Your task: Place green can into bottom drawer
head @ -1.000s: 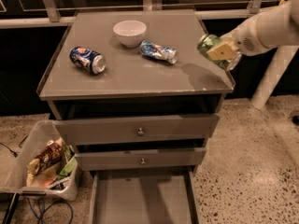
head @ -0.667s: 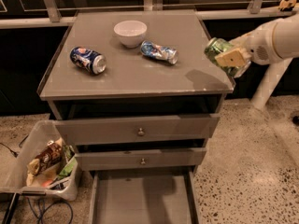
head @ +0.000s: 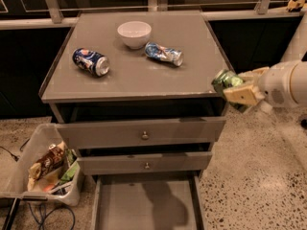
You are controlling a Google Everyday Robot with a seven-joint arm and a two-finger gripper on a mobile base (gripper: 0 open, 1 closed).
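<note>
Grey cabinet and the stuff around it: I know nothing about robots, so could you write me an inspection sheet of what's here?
Surface: flat grey cabinet top, carrying three things.
Job's things: small green drinks can held in the air off the cabinet's front right corner; bottom grey drawer pulled out, nothing seen in it.
Clutter: white round bowl, dark blue can and dented light blue-and-silver can, both cans lying on their sides.
Grippers: tan two-finger gripper right of the cabinet, shut on the green can.
Cables: dark cables on the floor, lower left.
Surroundings: clear plastic bin of wrappers left of the cabinet; speckled floor.
</note>
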